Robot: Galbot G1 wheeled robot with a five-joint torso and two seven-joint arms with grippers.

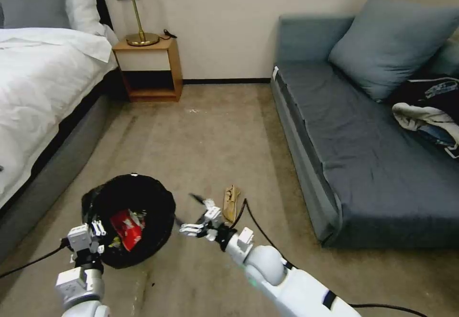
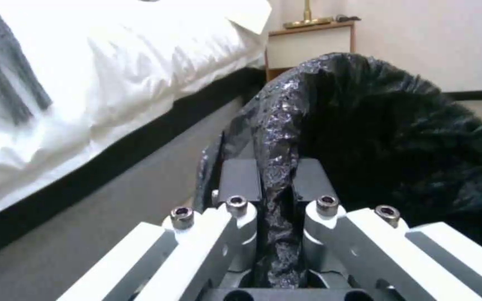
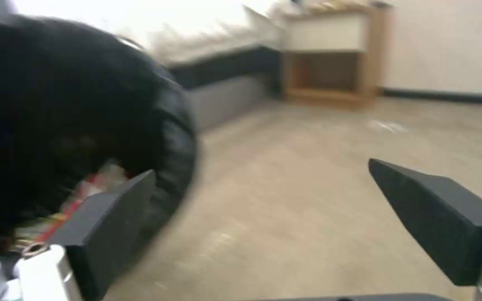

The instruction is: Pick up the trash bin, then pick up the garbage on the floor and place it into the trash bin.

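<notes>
The trash bin [image 1: 143, 197], round and lined with a crinkled black bag, is held low over the carpet at the lower left. My left gripper [image 1: 95, 233] is shut on its near rim; the left wrist view shows the black bag rim [image 2: 277, 175] pinched between the two pads. A red snack wrapper [image 1: 126, 228] lies inside the bin, along with other small pieces. My right gripper [image 1: 191, 212] stands open and empty just right of the bin, with its fingers [image 3: 436, 217] spread wide beside the bin's wall [image 3: 57, 125]. A crumpled tan wrapper [image 1: 232, 203] lies on the carpet just beyond the right gripper.
A bed [image 1: 43, 82] runs along the left and a grey sofa [image 1: 363, 140] along the right, with a clothes heap [image 1: 430, 111] on its far end. A wooden nightstand [image 1: 148, 68] with a lamp stands at the back wall. Open carpet lies between.
</notes>
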